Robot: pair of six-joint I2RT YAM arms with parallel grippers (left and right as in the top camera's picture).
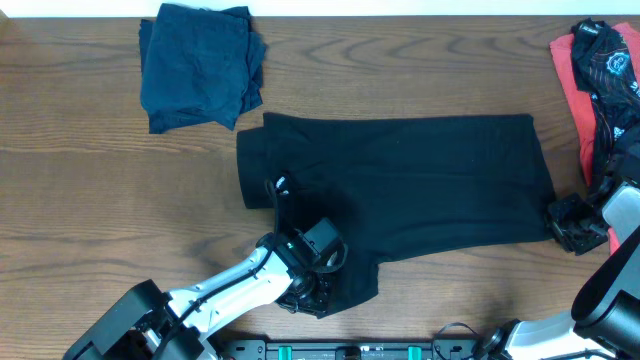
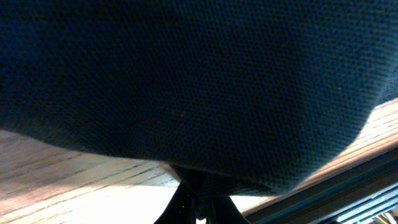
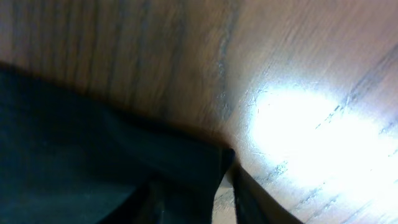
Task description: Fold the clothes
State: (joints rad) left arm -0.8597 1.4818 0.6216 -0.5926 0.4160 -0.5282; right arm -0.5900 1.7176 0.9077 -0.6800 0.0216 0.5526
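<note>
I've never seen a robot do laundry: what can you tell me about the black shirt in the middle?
The black shirt is soft knit fabric, lying flat and partly folded on the wooden table, a small white logo near its left end. The left gripper pinches its near edge; the right gripper straddles its right corner.

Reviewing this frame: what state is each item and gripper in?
Black shirt: spread flat, partly folded.
Navy shirt: folded, set aside.
Red-and-black pile: crumpled, unfolded.
Left gripper: shut on black shirt.
Right gripper: at black shirt's corner, grip unclear.
</note>
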